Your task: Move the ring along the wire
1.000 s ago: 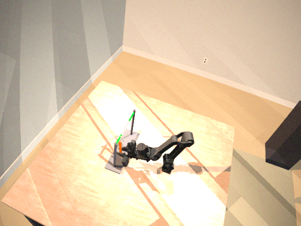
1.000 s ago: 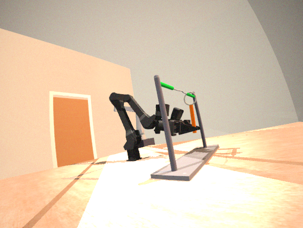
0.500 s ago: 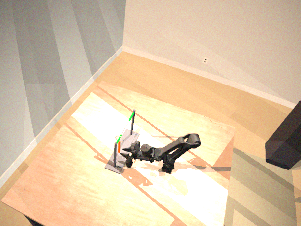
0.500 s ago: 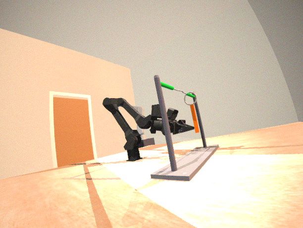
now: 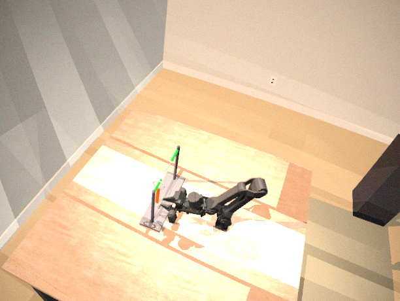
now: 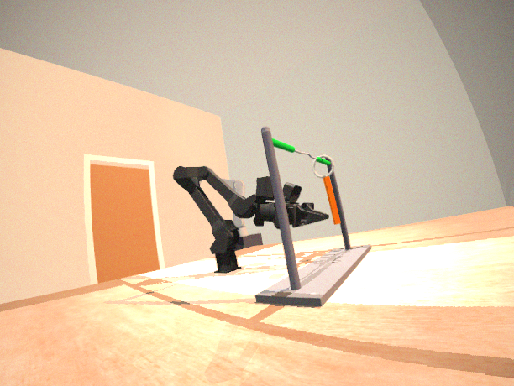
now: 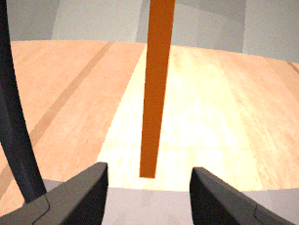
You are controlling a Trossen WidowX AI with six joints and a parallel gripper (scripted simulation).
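The ring [image 6: 314, 168] hangs around the green wire part [image 5: 158, 185] [image 6: 323, 161] beside one post [image 5: 152, 206] [image 6: 344, 228]. Its orange handle [image 5: 157, 196] [image 6: 332, 201] [image 7: 157, 88] points down, leaning slightly in the exterior view. The thin grey wire [image 5: 168, 167] [image 6: 305, 154] runs to the other green part [image 5: 174, 155] [image 6: 283, 145] at the second post [image 5: 176, 163] [image 6: 280, 210]. My gripper [image 5: 163, 202] [image 6: 328, 216] [image 7: 149, 175] is partly open and empty. Its tips are just short of the handle, near its lower end and clear of it.
The grey base plate [image 5: 147, 222] [image 6: 311, 299] lies under the posts and wire. A dark post [image 7: 17, 122] stands at the left of the wrist view. The arm reaches in from the side of the plate opposite the large grey wall in the top view.
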